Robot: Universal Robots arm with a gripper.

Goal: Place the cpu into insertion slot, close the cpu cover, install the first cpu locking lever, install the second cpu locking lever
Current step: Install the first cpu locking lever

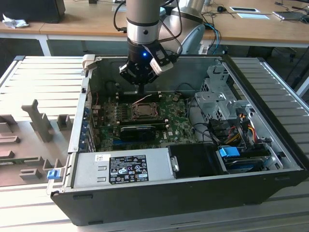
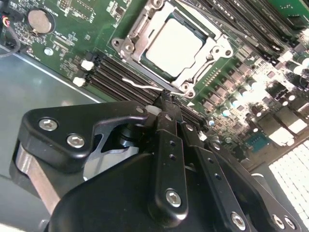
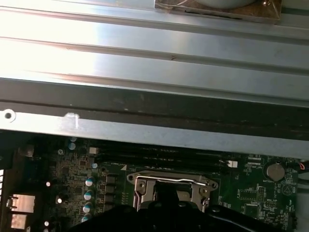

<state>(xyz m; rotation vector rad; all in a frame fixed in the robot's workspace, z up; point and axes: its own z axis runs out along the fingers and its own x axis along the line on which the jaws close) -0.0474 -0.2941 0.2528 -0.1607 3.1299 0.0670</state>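
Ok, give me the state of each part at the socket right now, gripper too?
cpu: seated flat in the insertion slot.
cpu cover: closed down around the chip.
locking lever: thin wire bar lying beside the socket, by the fingertips.
gripper: shut, empty, just off the socket's edge.

Green board, silver chip, black claw

The cpu is dull silver-grey, its cpu cover silvery, the motherboard green, the claw black.

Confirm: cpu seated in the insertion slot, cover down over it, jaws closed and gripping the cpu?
Not quite. The second wrist view shows the cpu in the insertion slot with the cpu cover down around it, but the gripper holds nothing: its jaws are closed and empty, off the chip beside the socket.
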